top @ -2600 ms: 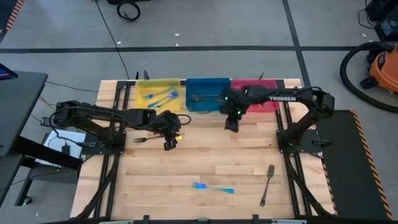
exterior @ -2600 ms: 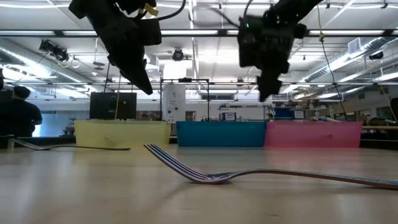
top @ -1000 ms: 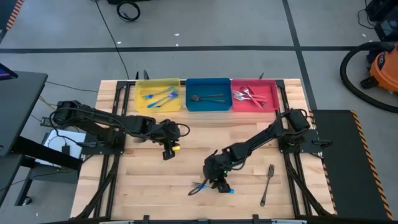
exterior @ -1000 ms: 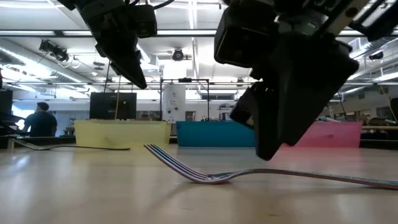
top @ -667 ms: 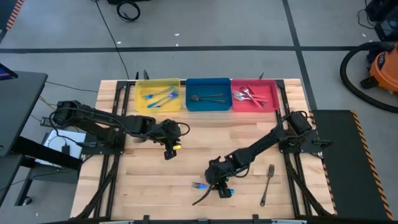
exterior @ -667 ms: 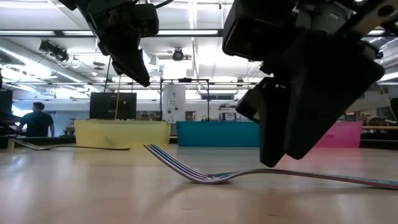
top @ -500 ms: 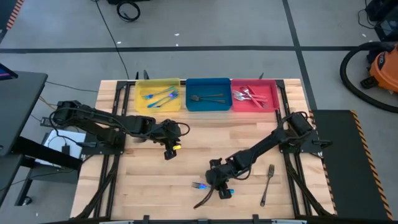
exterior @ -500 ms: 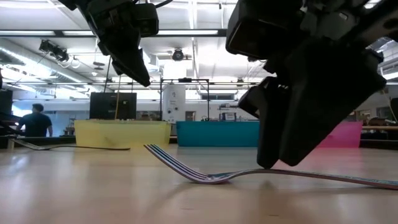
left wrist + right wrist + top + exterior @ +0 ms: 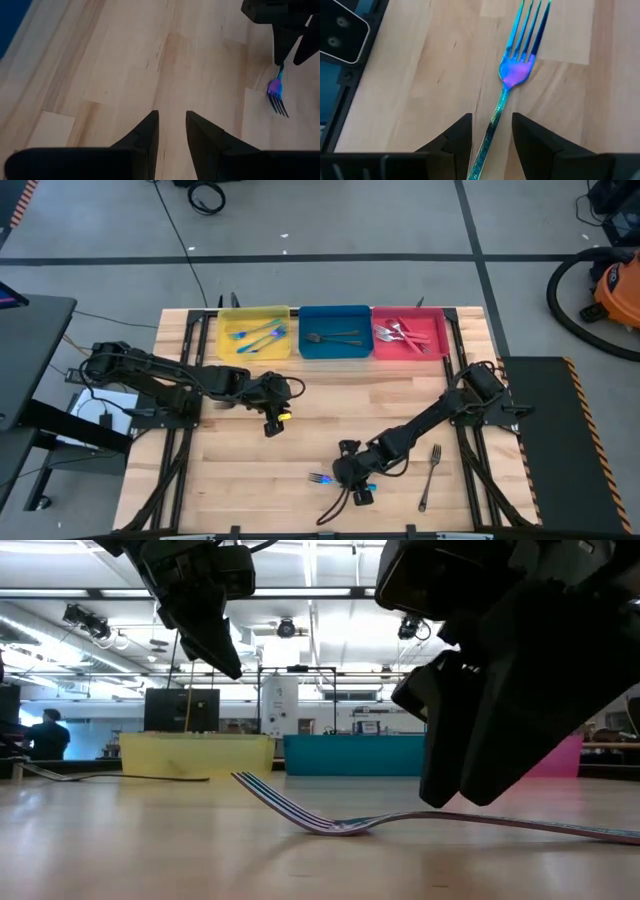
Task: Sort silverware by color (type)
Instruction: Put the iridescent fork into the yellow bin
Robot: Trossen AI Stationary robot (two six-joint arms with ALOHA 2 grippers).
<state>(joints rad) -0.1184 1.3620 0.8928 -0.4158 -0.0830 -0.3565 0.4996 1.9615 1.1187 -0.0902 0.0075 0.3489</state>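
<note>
Fork [image 9: 517,70], iridescent blue, slim handle betw. right fingers [image 9: 460,135].

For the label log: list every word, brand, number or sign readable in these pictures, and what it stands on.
None can be read.
The right arm shows no lettering from above.
Signs in the room behind the yellow tray are too small and blurred to read.

The right hand [image 9: 352,483] covers most of the blue fork [image 9: 520,60], its handle lost between the fingers. Cutlery in the far trays [image 9: 334,348] is too small to tell apart.
</note>
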